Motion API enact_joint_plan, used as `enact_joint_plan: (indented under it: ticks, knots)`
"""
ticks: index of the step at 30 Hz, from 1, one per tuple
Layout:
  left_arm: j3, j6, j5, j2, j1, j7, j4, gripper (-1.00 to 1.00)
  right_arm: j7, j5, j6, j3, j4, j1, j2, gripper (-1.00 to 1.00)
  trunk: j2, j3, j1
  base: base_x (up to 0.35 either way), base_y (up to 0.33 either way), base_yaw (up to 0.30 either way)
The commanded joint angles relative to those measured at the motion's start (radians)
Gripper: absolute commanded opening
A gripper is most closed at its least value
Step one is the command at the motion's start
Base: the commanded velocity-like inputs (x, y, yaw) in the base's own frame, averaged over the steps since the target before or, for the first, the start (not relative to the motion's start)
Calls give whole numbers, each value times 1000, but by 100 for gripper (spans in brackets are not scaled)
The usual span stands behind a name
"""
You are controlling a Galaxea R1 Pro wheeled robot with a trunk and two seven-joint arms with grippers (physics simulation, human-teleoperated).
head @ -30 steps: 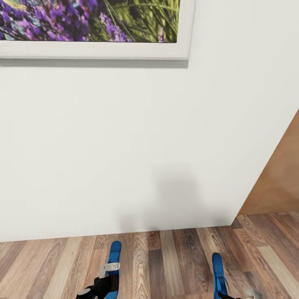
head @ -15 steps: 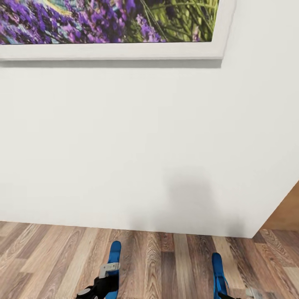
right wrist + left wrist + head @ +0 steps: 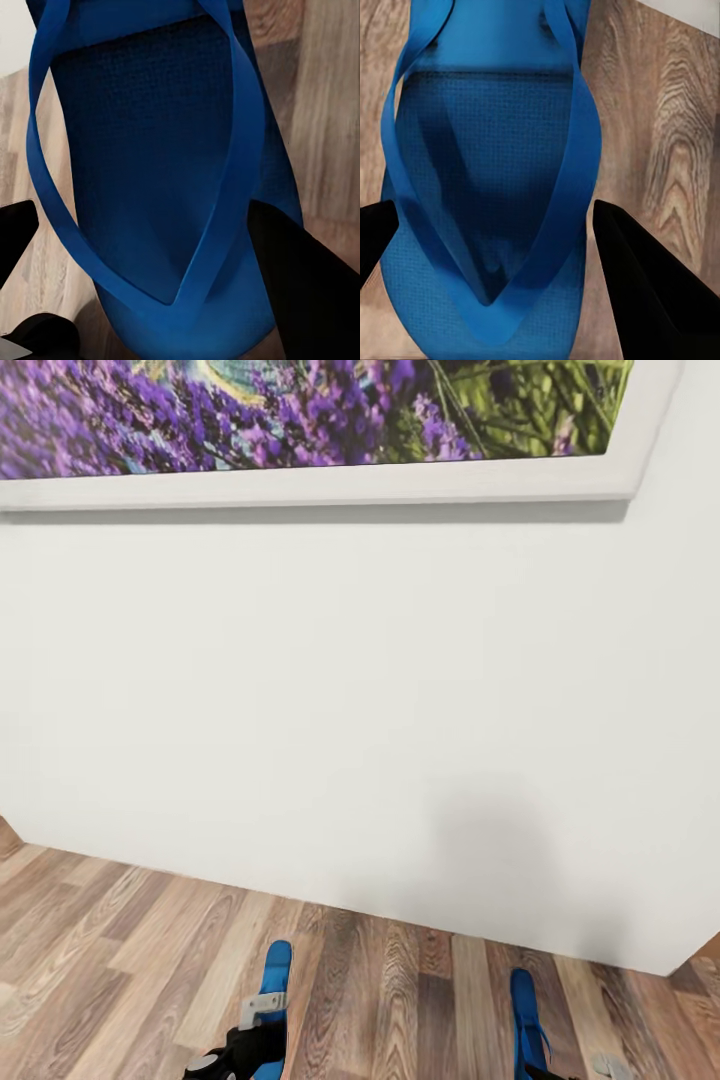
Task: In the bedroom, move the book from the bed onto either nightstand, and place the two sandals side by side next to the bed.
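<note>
Left pincer grasping one blue sandal; right pincer grasping the other sandal. Both held above wood floor, facing white wall under lavender painting.

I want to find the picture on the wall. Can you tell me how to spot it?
Start at the big plain white wall above the wooden floor. At its top hangs the picture, cut off by the view's upper edge. Its purple flowers, green stems and thick white frame make it the wall's one colourful thing.
</note>
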Motion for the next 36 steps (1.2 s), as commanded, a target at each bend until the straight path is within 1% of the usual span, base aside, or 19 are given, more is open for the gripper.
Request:
enact_joint_plan:
  ticks: [1,36]
  knots:
    - [-8,-5,10,1,-1,0,1,-100,3,2,-1,-5,0,0,0,-100,0,-1,0,0,0,293]
    - [-8,-5,10,1,-1,0,1,-100,3,2,-2,-5,0,0,0,-100,0,-1,0,0,0,293]
